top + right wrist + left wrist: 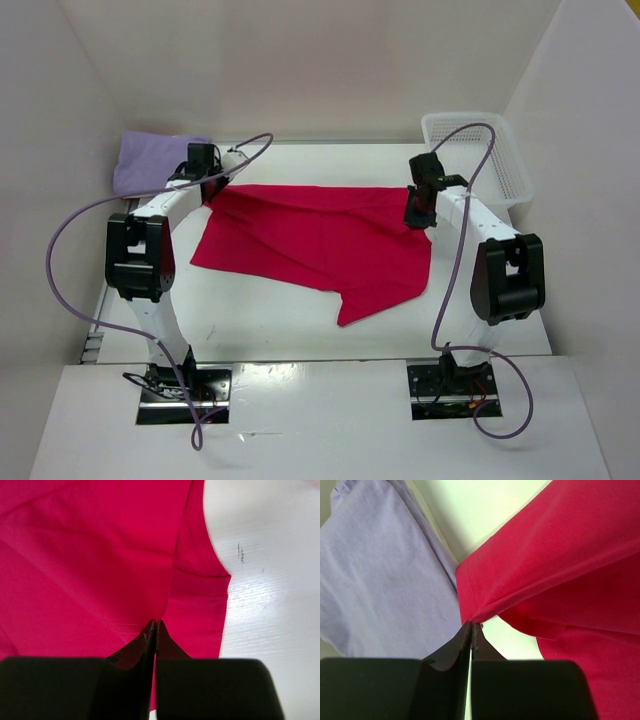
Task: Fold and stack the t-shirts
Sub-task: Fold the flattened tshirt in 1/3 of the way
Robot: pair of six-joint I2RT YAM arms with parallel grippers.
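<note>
I've got the left gripper (471,626) and the right gripper (156,622) each clamped tight on a far corner of the red t-shirt (320,245), stretching it taut mid-frame, I reckon for a clean fold, lavender t-shirt (150,160) parked upper left.

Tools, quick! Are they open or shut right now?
Left tool: shut on the red soft cloth t-shirt.
Right tool: shut on that same t-shirt.

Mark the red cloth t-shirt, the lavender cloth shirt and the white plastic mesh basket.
red cloth t-shirt (320,240): top view, middle of the cloth.
lavender cloth shirt (150,162): top view, its centre.
white plastic mesh basket (510,165): top view, right wall.
</note>
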